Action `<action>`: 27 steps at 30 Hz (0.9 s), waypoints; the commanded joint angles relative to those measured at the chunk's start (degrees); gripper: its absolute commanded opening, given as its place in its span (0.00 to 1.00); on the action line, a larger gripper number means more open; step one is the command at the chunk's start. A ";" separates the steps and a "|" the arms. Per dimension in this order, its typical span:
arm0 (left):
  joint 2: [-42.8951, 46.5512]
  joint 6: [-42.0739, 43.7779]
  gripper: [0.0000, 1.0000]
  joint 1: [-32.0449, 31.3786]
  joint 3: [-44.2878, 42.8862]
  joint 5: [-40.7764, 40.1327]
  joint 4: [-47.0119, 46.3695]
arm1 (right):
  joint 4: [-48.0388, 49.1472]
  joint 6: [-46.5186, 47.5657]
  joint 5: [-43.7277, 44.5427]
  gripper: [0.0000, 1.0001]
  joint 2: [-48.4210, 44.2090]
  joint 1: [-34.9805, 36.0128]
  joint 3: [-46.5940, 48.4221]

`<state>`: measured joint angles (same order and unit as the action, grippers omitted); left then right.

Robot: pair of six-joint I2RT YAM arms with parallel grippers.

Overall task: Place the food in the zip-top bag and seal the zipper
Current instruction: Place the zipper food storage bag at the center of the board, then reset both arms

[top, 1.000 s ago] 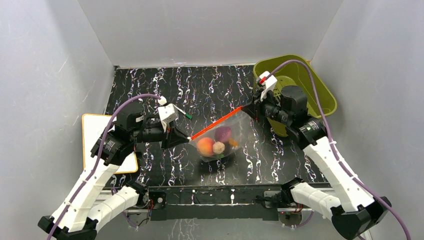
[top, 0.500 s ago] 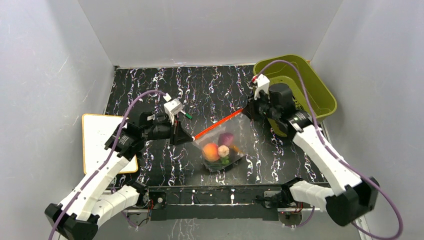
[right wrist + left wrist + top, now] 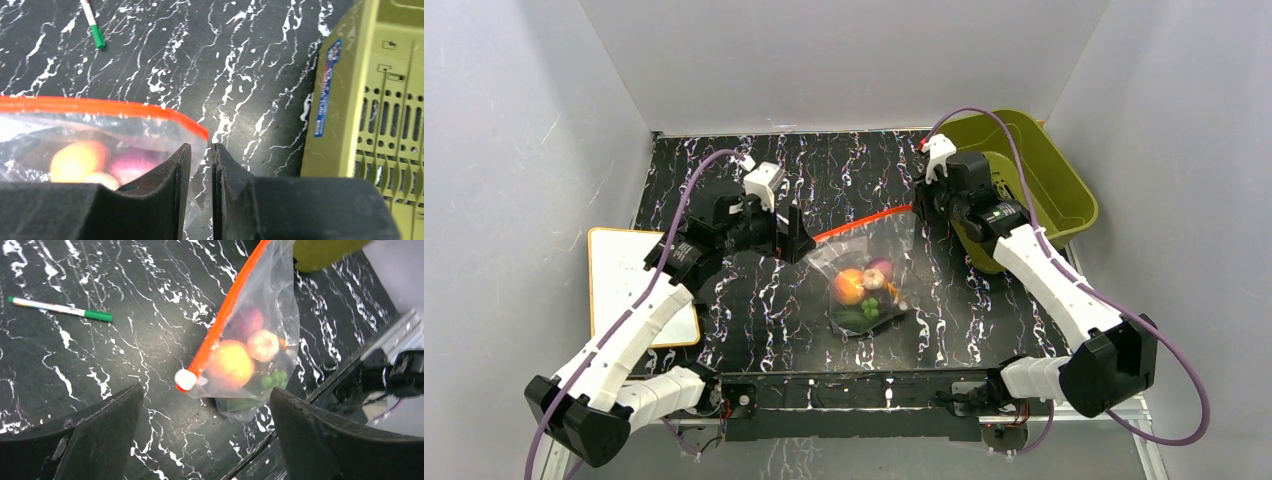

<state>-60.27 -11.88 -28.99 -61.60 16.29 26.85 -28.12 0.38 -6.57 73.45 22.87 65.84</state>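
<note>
The zip-top bag (image 3: pixel 869 285) hangs over the black marbled table with the food (image 3: pixel 852 285) inside: an orange-pink peach (image 3: pixel 229 362), a purple piece (image 3: pixel 247 322), a beige piece (image 3: pixel 262 345) and green pieces (image 3: pixel 272 380). Its red-orange zipper (image 3: pixel 864 222) runs from a white slider (image 3: pixel 186 379) up to the right. My left gripper (image 3: pixel 794 235) stands wide open just left of the slider, touching nothing. My right gripper (image 3: pixel 201 146) is at the zipper's right end (image 3: pixel 202 132); its jaws stand a narrow gap apart with the bag's clear edge hanging in that gap.
An olive-green basket (image 3: pixel 1034 165) stands at the back right, close beside my right arm. A white pen with a green cap (image 3: pixel 60 309) lies on the table left of the bag. A white board (image 3: pixel 619 285) lies off the table's left edge.
My left gripper has opened and let go of the zipper's left end. The bag has come lower. My right jaws have parted a little. Both grippers moved toward the back.
</note>
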 commanded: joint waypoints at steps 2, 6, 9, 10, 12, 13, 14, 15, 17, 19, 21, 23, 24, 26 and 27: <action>1.43 -0.07 0.98 0.08 -4.07 -7.23 2.40 | 0.92 -1.60 7.99 0.20 -0.14 -0.15 3.97; 1.38 -1.82 0.99 0.08 -6.32 -9.76 4.70 | -2.49 -4.51 7.93 0.35 1.23 -0.11 9.12; 2.38 -2.95 0.98 0.08 -6.75 -11.46 5.24 | -3.59 -7.38 5.45 0.41 1.21 -0.13 11.29; 3.02 -3.48 0.98 0.08 -6.51 -12.14 4.94 | -3.61 -8.29 4.33 0.43 0.56 -0.13 11.47; 4.56 -4.68 0.98 0.08 -6.19 -13.62 4.16 | -3.35 -10.57 2.64 0.50 -0.53 -0.12 11.38; 5.35 -5.41 0.98 0.11 -6.16 -14.44 3.79 | -3.05 -11.86 2.15 0.56 -1.64 -0.11 11.21; 6.11 -6.54 0.98 0.08 -6.20 -15.73 3.53 | -2.64 -13.08 1.89 0.65 -2.61 -0.11 10.99; 6.70 -7.87 0.98 0.08 -6.51 -17.21 3.52 | -2.19 -14.20 1.59 0.90 -3.41 -0.15 10.84; 7.60 -9.66 0.98 0.08 -7.63 -19.42 4.36 | -1.20 -16.18 1.22 0.98 -5.28 -0.14 10.91; 7.93 -9.81 0.98 0.08 -9.26 -20.07 5.15 | 0.00 -17.87 0.89 0.98 -7.07 -0.13 11.18; 7.86 -11.85 0.98 0.12 -10.88 -21.73 6.68 | 1.14 -20.30 0.94 0.98 -8.69 -0.13 11.35; 7.68 -14.41 0.98 0.13 -13.02 -23.50 8.54 | 1.49 -22.77 1.10 0.98 -10.07 -0.11 11.72; 7.63 -14.72 0.98 0.08 -13.87 -23.62 8.76 | 1.63 -23.42 0.80 0.98 -10.67 -0.15 11.83; 7.62 -16.00 0.98 0.08 -15.22 -23.48 9.27 | 1.60 -24.49 0.44 0.98 -11.83 -0.12 11.73; 7.77 -17.17 0.98 0.08 -15.64 -23.61 9.30 | 1.70 -24.99 0.15 0.98 -12.34 -0.13 11.50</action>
<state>-53.30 -24.45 -28.99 -73.97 -4.95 33.78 -30.55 -20.14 -5.23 63.42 22.85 74.96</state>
